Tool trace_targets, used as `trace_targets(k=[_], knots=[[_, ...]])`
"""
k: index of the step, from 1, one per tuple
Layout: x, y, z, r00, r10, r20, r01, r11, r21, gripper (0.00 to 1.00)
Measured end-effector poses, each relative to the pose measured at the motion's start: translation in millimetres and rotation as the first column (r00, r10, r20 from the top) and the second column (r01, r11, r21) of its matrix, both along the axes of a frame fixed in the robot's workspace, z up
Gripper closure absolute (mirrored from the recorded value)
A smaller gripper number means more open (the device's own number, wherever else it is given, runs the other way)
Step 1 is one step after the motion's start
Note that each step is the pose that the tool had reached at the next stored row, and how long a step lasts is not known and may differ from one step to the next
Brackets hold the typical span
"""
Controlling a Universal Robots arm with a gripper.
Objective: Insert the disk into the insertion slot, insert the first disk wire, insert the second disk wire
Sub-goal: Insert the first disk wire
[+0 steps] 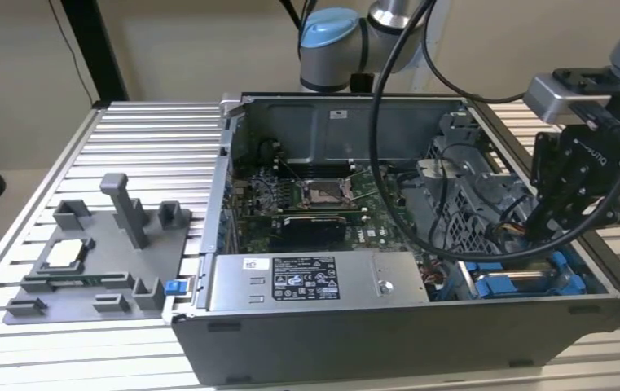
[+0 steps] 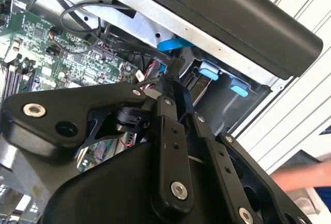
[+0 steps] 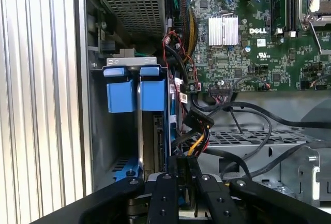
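My gripper (image 1: 546, 230) hangs low inside the open computer case, over its corner at the exterior view's right. Its fingers stand close together and pinch a black connector of a disk wire (image 3: 192, 131), a bundle of black, red and yellow leads. In both wrist views the gripper (image 3: 183, 176) (image 2: 174, 77) points at the insertion slot (image 3: 98, 131), a grey bay with blue rails. The disk (image 3: 155, 136) sits edge-on in that slot, its blue carrier tabs (image 3: 137, 93) (image 2: 209, 72) facing out. A blue plastic tab (image 2: 170, 43) curves just beyond the fingertips.
The grey power-supply box (image 1: 310, 281) lies along the case's front wall, beside the bay. The motherboard (image 3: 248, 43) and a perforated metal cage (image 3: 258, 138) flank the wires. A grey fixture (image 1: 92, 252) stands on the ribbed table (image 1: 147, 130). A blurred hand (image 2: 302, 175) shows outside the case.
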State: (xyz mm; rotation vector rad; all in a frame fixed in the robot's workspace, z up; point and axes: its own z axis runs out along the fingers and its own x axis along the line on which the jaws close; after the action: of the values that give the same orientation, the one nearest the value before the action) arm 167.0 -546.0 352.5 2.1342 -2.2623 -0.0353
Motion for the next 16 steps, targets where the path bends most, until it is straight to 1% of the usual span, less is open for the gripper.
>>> trace_targets(k=[2,6,10,12,16], knots=[[0.0,-2.0,-0.1,1.0,0.0,0.0001,0.0,1.0,0.0005,1.0],[0.0,-9.4,-0.4,1.0,0.0,0.0001,0.0,1.0,0.0013,1.0],[0.0,-14.4,-1.2,1.0,0.0,0.0,0.0,1.0,0.0022,1.0],[-0.7,-15.7,-1.8,1.0,0.0,0.0002,0.0,1.0,0.0027,1.0],[-1.7,-15.9,-4.0,1.0,0.0,0.0024,0.0,1.0,0.0036,1.0]])
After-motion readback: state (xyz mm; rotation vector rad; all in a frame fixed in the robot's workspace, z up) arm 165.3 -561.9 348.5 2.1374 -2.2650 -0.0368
